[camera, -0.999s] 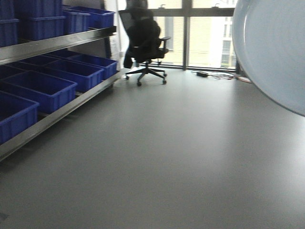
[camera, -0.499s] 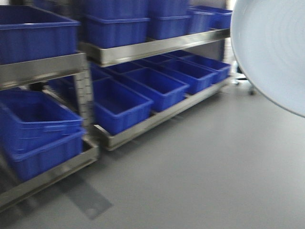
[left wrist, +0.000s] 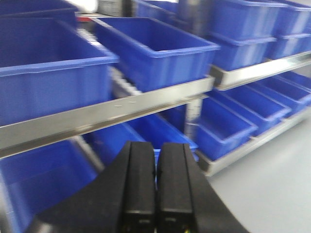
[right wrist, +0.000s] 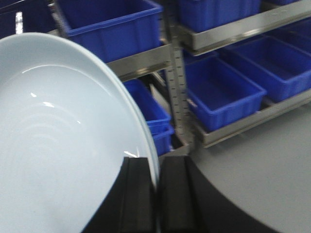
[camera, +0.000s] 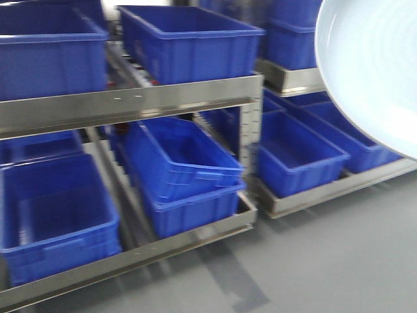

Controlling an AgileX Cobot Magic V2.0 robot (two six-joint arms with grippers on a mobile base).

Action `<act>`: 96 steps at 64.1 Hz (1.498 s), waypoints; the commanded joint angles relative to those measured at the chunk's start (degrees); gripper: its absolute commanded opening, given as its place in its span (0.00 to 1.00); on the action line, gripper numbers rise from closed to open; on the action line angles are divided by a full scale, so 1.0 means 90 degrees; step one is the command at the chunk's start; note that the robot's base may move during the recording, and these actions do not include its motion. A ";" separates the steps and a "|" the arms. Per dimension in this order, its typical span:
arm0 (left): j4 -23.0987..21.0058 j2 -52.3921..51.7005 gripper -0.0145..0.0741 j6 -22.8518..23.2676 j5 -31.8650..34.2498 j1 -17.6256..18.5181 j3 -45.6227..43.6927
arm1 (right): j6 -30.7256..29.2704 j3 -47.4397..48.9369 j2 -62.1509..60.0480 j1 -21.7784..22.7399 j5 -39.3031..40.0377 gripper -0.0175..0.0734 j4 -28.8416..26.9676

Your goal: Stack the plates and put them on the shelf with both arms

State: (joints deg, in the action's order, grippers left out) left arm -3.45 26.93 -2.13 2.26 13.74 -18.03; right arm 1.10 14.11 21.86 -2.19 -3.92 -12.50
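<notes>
In front of the shelf of blue bins, my right gripper pinched the plate by its near rim; stiff, glossy, probably slippery and breakable; my left gripper sat closed, empty.

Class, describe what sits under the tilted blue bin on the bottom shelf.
The tilted bin rests in a second blue bin on the steel shelf. That lower bin's inside is covered, so unseen.
</notes>
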 commanded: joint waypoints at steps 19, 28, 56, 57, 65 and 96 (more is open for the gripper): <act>-0.0061 0.0036 0.26 0.0064 0.0553 0.0048 -0.0225 | 0.0000 0.0201 0.0017 0.0021 0.0649 0.25 0.0016; -0.0061 0.0036 0.26 0.0064 0.0553 0.0048 -0.0225 | 0.0000 0.0201 0.0017 0.0021 0.0649 0.25 0.0016; -0.0061 0.0036 0.26 0.0064 0.0553 0.0048 -0.0225 | 0.0000 0.0201 0.0017 0.0021 0.0649 0.25 0.0016; -0.0061 0.0036 0.26 0.0064 0.0553 0.0048 -0.0225 | 0.0000 0.0201 0.0017 0.0021 0.0649 0.25 0.0016; -0.0061 0.0036 0.26 0.0064 0.0553 0.0048 -0.0225 | 0.0000 0.0201 0.0017 0.0021 0.0649 0.25 0.0016; -0.0061 0.0036 0.26 0.0064 0.0553 0.0048 -0.0225 | 0.0000 0.0201 0.0017 0.0021 0.0649 0.25 0.0016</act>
State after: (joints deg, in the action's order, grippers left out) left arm -3.45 26.93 -2.13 2.26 13.74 -18.03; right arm 1.10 14.11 21.86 -2.19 -3.92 -12.50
